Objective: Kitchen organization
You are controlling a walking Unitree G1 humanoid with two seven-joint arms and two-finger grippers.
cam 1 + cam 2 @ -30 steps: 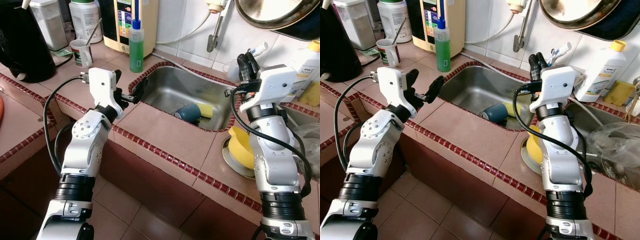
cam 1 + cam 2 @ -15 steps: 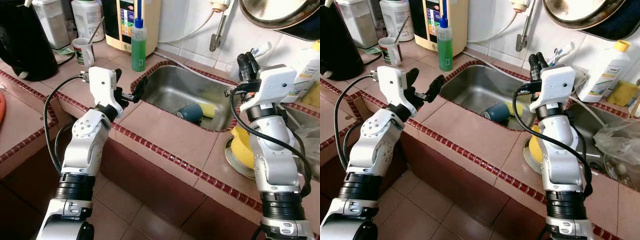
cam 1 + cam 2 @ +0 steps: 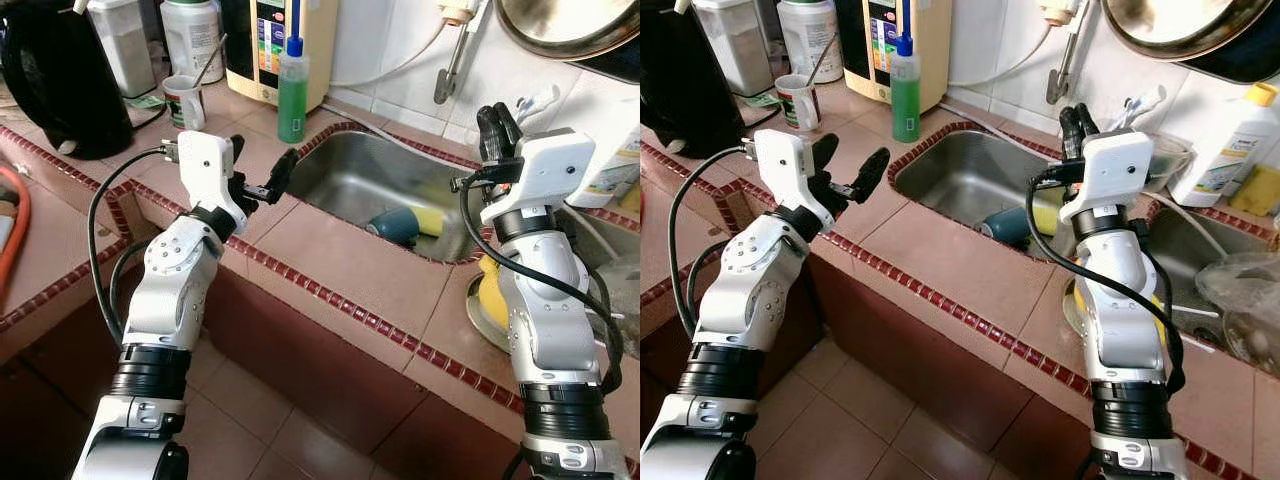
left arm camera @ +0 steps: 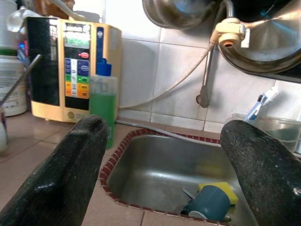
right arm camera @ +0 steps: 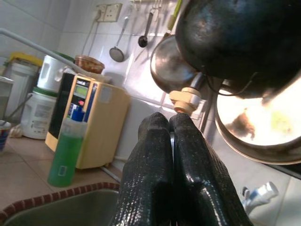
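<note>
We hold our left hand (image 3: 263, 176) wide at the sink's (image 3: 345, 175) near corner; the cup (image 3: 394, 224) lies ahead, nearer our pinched-together right hand (image 3: 497, 118).

A home kitchen: tiled counter (image 3: 340, 265), steel sink (image 3: 385, 180), hanging pans (image 3: 570, 30), soap bottle (image 3: 292, 90)

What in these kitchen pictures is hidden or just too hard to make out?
- Yellow bowl, left eye view: the right arm covers most of it.
- Blue cup in the sink, left wrist view: its inside faces away.
- Yellow sponge, left eye view: partly behind the cup.
- White bottle, right eye view: label print too small to read.
- Hanging pan, right eye view: cut off by the top edge.
</note>
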